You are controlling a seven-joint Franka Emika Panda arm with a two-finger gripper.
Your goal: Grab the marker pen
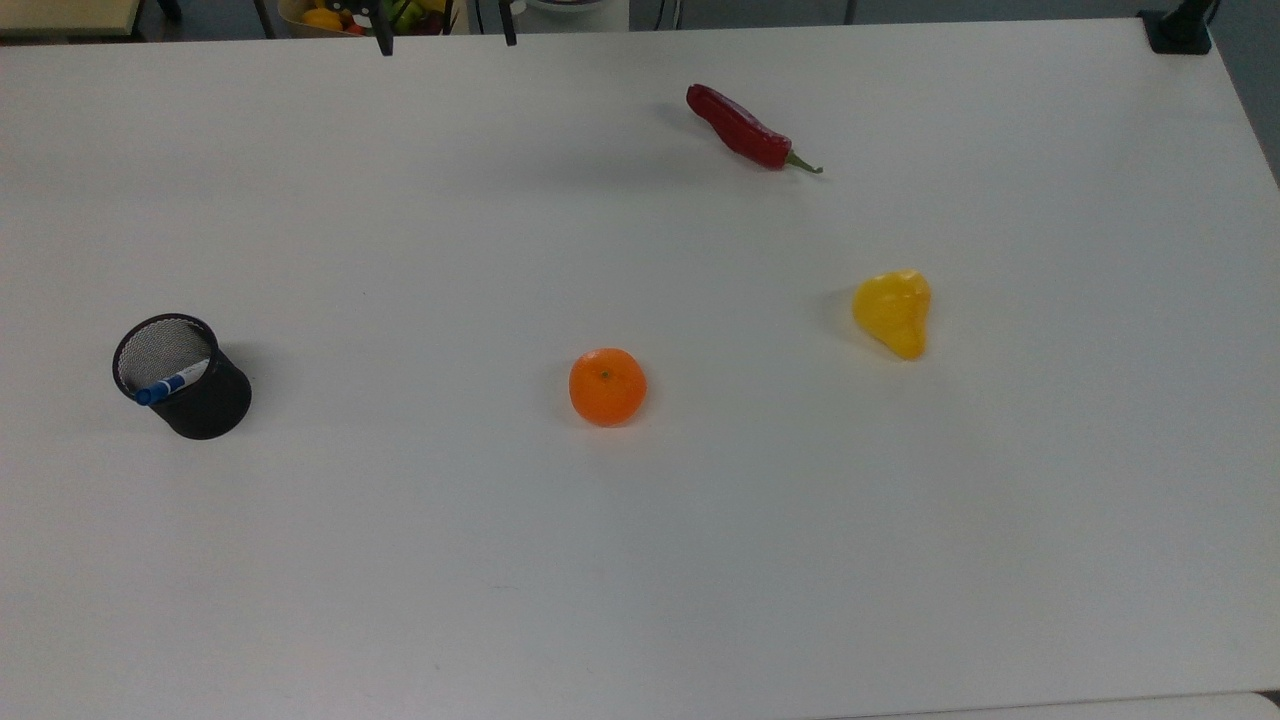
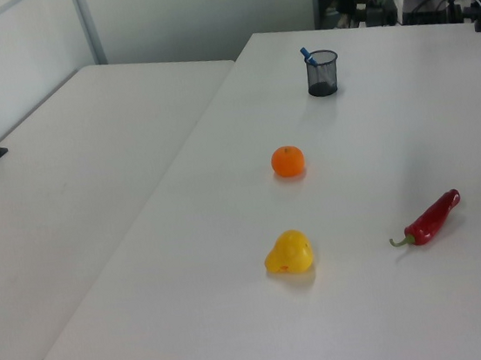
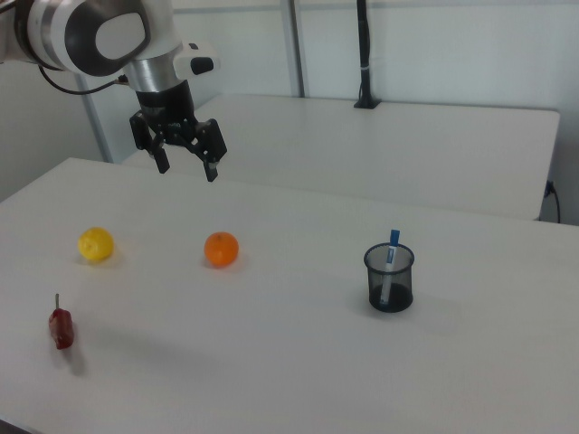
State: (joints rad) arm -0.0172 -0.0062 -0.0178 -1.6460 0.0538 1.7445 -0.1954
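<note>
You had the gripper (image 3: 187, 157) wide open and holding nothing, while the marker pen (image 1: 172, 383), light, stiff and likely slippery, leaned in the black mesh cup (image 1: 205, 400) near the table (image 1: 640, 560) edge, so its blue cap looked best to pinch.

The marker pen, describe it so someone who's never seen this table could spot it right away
On the white table, find the black mesh cup at the top view's left. The marker pen leans inside it: slim, white, blue-capped, unlike the orange, yellow and red produce nearby.
</note>
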